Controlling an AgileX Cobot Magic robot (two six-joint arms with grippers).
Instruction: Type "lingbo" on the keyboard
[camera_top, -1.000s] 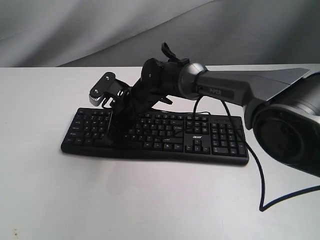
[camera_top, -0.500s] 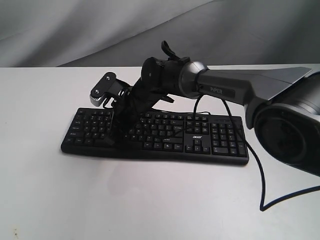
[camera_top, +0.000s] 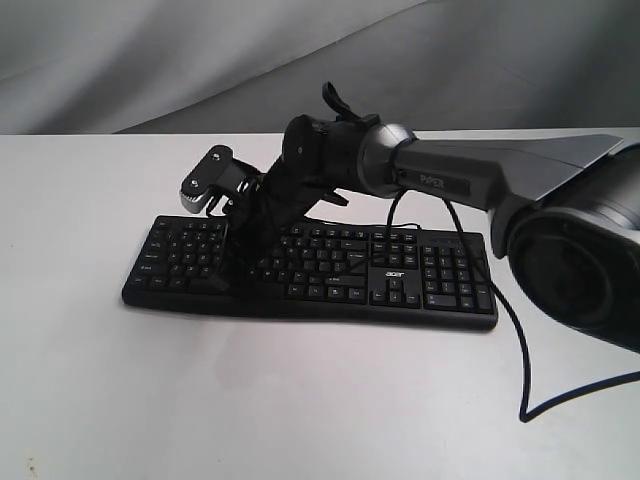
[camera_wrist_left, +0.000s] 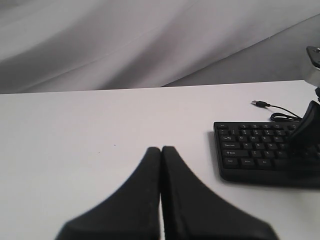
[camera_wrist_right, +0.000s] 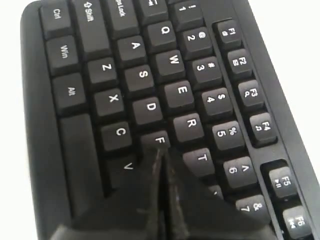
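Observation:
The black keyboard (camera_top: 420, 285) lies across the middle of the white table, and its left end also shows in the left wrist view (camera_wrist_left: 250, 155). My right gripper (camera_top: 229, 280) reaches across to the keyboard's left half, pointing steeply down. In the right wrist view its shut tips (camera_wrist_right: 161, 151) sit at the edge of the F key (camera_wrist_right: 159, 140), over where G lies hidden, with V and T on either side. My left gripper (camera_wrist_left: 161, 149) is shut on nothing, high over bare table to the left of the keyboard. It is out of the exterior view.
The keyboard's thin black cable (camera_top: 520, 340) lies behind it. Its loose USB plug (camera_wrist_left: 257, 103) lies behind the keyboard. The right arm's body (camera_top: 480, 180) spans above the keyboard's right half. A grey cloth (camera_top: 200, 60) hangs behind.
The right gripper's tips have shifted slightly to the right along the keyboard's left half. The left gripper's earlier position is not shown.

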